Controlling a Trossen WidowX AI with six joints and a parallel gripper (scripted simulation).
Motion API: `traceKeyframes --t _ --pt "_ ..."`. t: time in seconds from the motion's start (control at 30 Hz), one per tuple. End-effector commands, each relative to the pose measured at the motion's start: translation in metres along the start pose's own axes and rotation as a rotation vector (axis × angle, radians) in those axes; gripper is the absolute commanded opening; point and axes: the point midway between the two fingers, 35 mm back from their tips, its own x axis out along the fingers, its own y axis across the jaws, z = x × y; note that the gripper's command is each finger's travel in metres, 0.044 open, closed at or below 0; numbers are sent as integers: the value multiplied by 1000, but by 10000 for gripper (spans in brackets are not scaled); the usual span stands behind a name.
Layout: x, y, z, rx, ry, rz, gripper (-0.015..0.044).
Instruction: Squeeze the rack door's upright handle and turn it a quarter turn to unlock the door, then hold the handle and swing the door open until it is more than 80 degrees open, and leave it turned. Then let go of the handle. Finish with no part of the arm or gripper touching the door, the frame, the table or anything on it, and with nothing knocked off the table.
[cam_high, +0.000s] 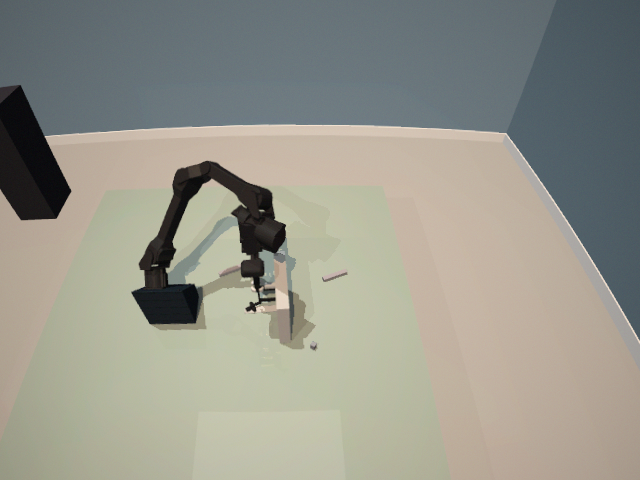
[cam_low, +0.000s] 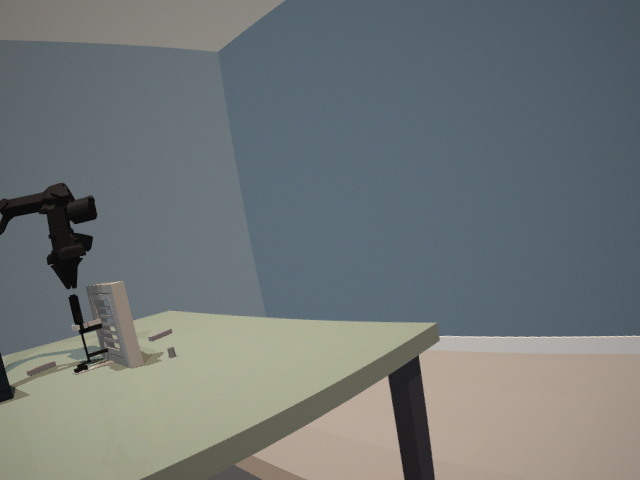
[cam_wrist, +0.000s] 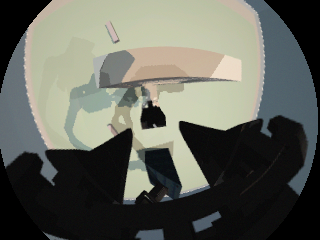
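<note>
The pale rack (cam_high: 283, 310) (cam_low: 127, 328) (cam_wrist: 175, 62) stands upright on the green table, its slotted side towards the arm's base. The black upright handle (cam_low: 75, 308) (cam_wrist: 153, 117) stands in front of that side, on a thin rod with two short black arms reaching to the rack. Pale brackets hold the rod. I see no swung-out door panel; the handle's turn is hard to tell. My gripper (cam_low: 72, 287) (cam_wrist: 155, 128) points down, open and empty, just above the handle's top, with a small gap in the exterior view. In the wrist view the handle shows between and beyond the fingertips.
One pinkish bar (cam_high: 334, 275) (cam_low: 160, 334) lies behind the rack and another (cam_high: 230, 271) (cam_low: 41, 368) on the arm's side. A small grey block (cam_high: 313, 345) (cam_low: 172, 352) lies near the rack's near end. The arm's dark blue base (cam_high: 165, 304) stands to the left in the top view.
</note>
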Motion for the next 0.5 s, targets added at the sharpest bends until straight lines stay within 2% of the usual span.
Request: traceKeyframes --t 0.0,0.47 --pt "7 1 0 6 1 7 290" --pt "30 1 1 6 0 7 290"
